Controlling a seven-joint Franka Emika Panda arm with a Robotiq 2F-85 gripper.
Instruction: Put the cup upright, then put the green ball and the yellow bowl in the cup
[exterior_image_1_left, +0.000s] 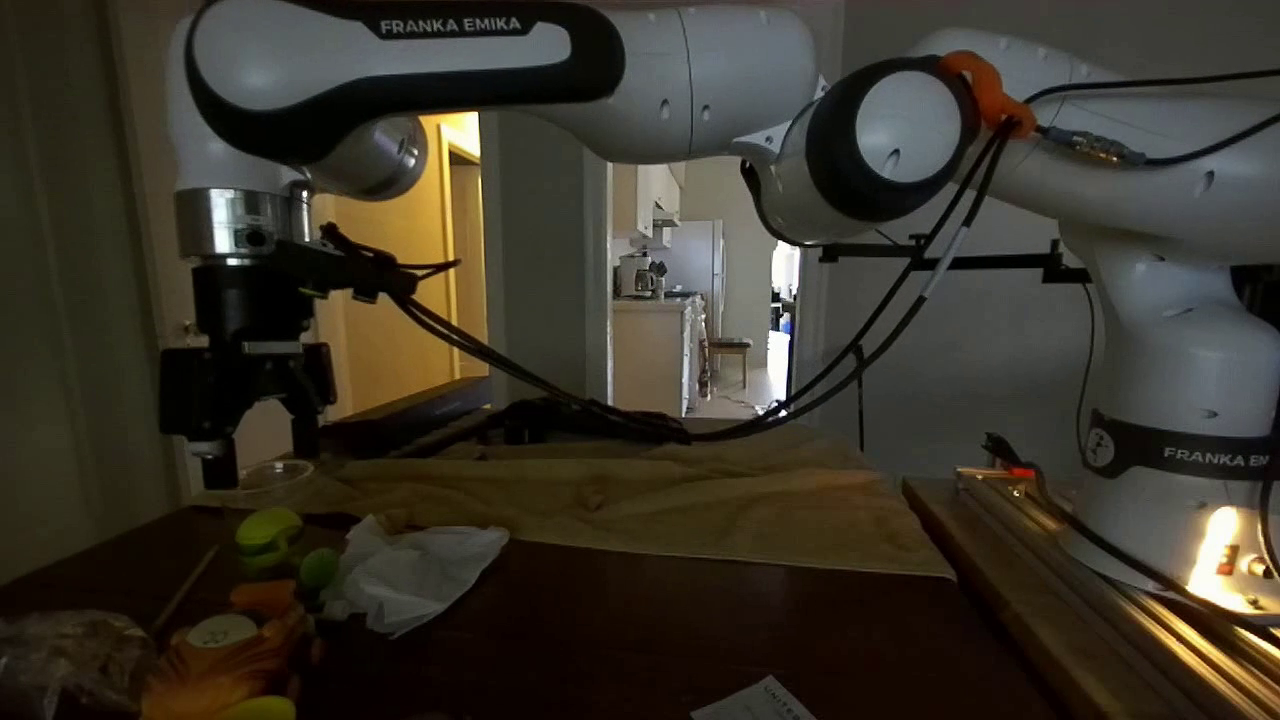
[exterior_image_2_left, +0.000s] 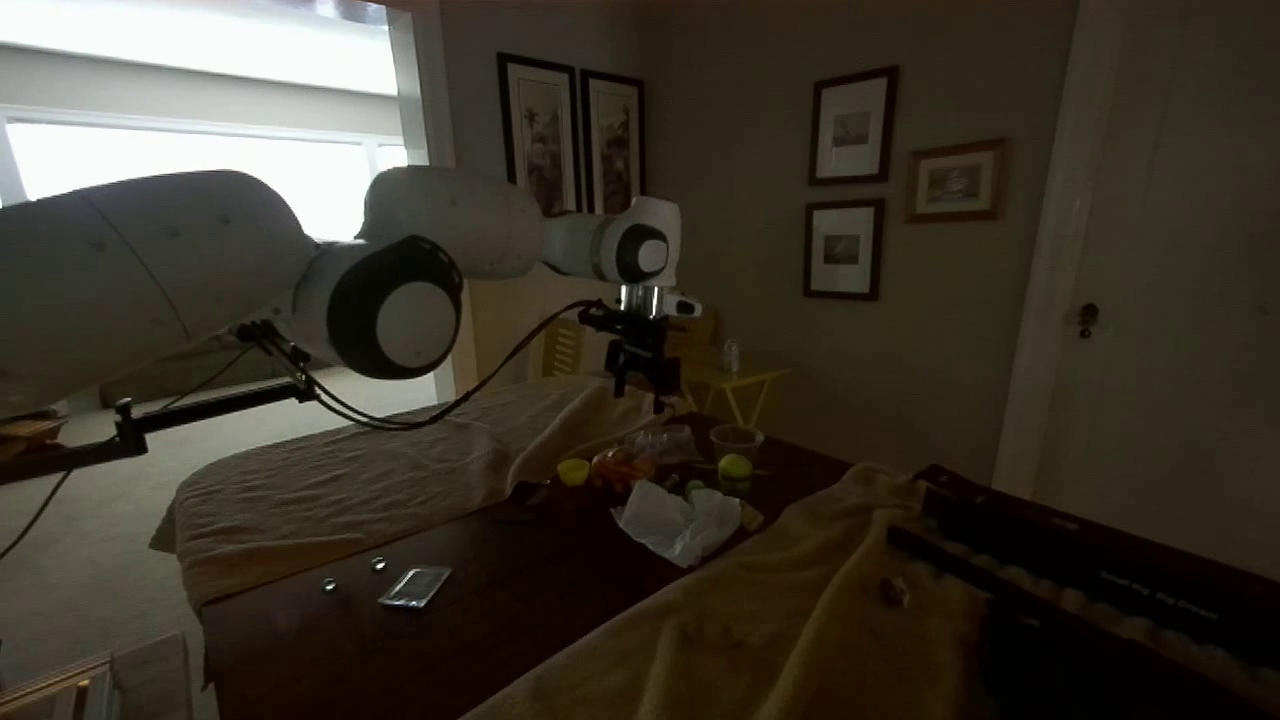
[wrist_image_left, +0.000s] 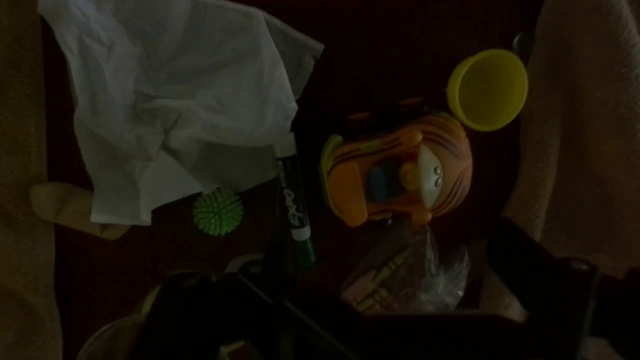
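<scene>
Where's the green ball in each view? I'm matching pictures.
In an exterior view: green ball, lower left.
In an exterior view: green ball, slightly below and right of centre.
In the wrist view: green ball, left of centre.
Shared landmark: the crumpled white sheet beside it.

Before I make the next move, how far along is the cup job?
Done: the clear cup looks upright, rim on top. In hand: nothing; the gripper is open and empty. Left: the spiky green ball lies beside the crumpled white sheet, the yellow bowl sits by the orange toy; both need to go in.
</scene>
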